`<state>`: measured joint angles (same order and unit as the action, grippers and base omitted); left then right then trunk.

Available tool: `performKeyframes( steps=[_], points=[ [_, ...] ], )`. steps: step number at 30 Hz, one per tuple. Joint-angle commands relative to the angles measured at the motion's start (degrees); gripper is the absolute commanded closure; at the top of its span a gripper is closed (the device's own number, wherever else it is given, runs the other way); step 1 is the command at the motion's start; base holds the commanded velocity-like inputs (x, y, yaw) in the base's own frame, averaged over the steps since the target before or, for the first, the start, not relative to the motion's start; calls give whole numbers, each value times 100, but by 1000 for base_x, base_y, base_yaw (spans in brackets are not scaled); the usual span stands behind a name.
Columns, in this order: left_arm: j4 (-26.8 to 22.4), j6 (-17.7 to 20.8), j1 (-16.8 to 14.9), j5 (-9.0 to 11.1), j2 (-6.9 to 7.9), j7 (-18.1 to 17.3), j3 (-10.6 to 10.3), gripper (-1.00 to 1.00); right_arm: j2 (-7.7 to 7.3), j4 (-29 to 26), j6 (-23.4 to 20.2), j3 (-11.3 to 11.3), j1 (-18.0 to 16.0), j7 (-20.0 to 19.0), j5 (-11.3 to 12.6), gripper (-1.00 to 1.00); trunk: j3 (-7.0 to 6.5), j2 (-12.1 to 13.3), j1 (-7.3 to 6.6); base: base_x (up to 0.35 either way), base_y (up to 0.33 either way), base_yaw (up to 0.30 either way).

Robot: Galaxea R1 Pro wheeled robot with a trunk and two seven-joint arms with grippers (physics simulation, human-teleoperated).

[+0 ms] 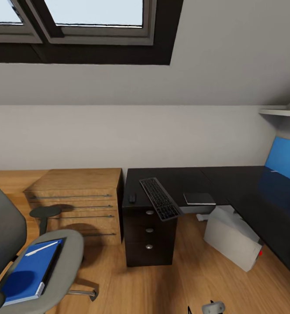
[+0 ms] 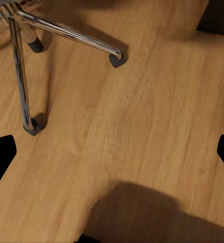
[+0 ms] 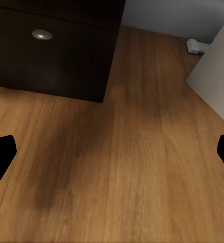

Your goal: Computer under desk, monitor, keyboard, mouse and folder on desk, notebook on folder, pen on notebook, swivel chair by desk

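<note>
The black desk [image 1: 232, 183] fills the right of the head view. On it lie the keyboard [image 1: 160, 198], overhanging the front edge, the small mouse [image 1: 132, 198] to its left, and the dark notebook [image 1: 199, 198] to its right. The white computer [image 1: 232, 237] sits tilted on the floor under the desk. At lower left, the swivel chair [image 1: 70, 248] carries the blue folder [image 1: 31, 270] with the pen [image 1: 41, 248] on top. The monitor is out of view. My left gripper [image 2: 112, 157] hangs open over the floor by the chair's chrome base [image 2: 66, 35]. My right gripper [image 3: 112, 152] is open before the desk's drawers [image 3: 51, 50].
A light wooden drawer chest [image 1: 79, 200] stands against the wall left of the desk. A blue back panel [image 1: 284, 159] and a white shelf [image 1: 280, 112] are at far right. Open wooden floor [image 1: 162, 283] lies between chair, drawers and computer [image 3: 218, 66].
</note>
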<state>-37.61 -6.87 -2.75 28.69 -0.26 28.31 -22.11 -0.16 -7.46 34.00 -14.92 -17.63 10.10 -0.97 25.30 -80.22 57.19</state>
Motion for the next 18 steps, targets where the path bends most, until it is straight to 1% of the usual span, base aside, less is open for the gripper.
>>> performKeyframes(
  steps=[1, 5, 6, 7, 8, 10, 11, 12, 13, 14, 15, 16, 17, 18],
  points=[
    [-3, -43, -6, 60, 6, 35, -38, -100, -2, 2, 9, -47, -4, 54, -14, -100, 25, -45, 22, 7, 2, 0],
    [-38, -61, -6, 59, 8, 29, -39, -100, -15, -20, 26, -30, -4, 54, -17, -100, 96, -205, 110, 3, 1, 0],
    [-233, -44, -6, 58, 0, 8, -61, -100, -24, -59, 91, 28, -7, 71, -14, -100, 114, -246, 132, 0, 0, 0],
    [-674, 14, -6, 58, -1, 18, -72, -100, -26, -250, 93, 132, -10, 90, -11, -100, 132, -286, 154, 0, 0, 0],
    [-998, 107, -6, 58, -1, 29, -79, -100, -29, -444, 84, 220, -11, 97, -6, -100, 150, -326, 176, 0, 0, 0],
    [-1320, 292, -6, 58, -1, 37, -84, -100, -31, -672, 69, 335, -12, 99, 16, -100, 186, -406, 220, 0, 0, 0],
    [-1477, 432, -6, 58, 0, 42, -84, -100, -33, -792, 58, 404, -12, 97, 39, -100, 204, -446, 242, 0, 0, 0],
    [-1780, 782, -6, 58, -2, 48, -84, -100, -34, -1030, 9, 563, -15, 87, 117, -100, 222, -486, 264, 0, 0, 0],
    [-1932, 984, -6, 58, -7, 53, -84, -100, -33, -1146, -35, 648, -17, 81, 176, -100, 240, -526, 286, 0, 0, 0],
    [-2254, 1411, -6, 58, -30, 65, -79, -100, -31, -1373, -163, 817, -23, 61, 333, -100, 258, -566, 308, 0, 0, 0],
    [-2612, 1865, -6, 58, -69, 81, -69, -100, -30, -1625, -381, 974, -37, 12, 580, -100, 276, -607, 330, 0, 0, 0],
    [-2784, 2069, -6, 58, -90, 87, -65, -100, -30, -1745, -508, 1041, -46, -22, 720, -100, 294, -647, 352, 0, 0, 0],
    [-3120, 2442, -6, 58, -140, 97, -57, -100, -36, -2003, -882, 1145, -100, -137, 1118, -100, 312, -687, 374, 0, 0, 0],
    [-3267, 2597, -6, 58, -166, 98, -54, -100, -38, -2130, -1094, 1184, -141, -205, 1337, -100, 330, -727, 396, 0, 0, 0]
  ],
)
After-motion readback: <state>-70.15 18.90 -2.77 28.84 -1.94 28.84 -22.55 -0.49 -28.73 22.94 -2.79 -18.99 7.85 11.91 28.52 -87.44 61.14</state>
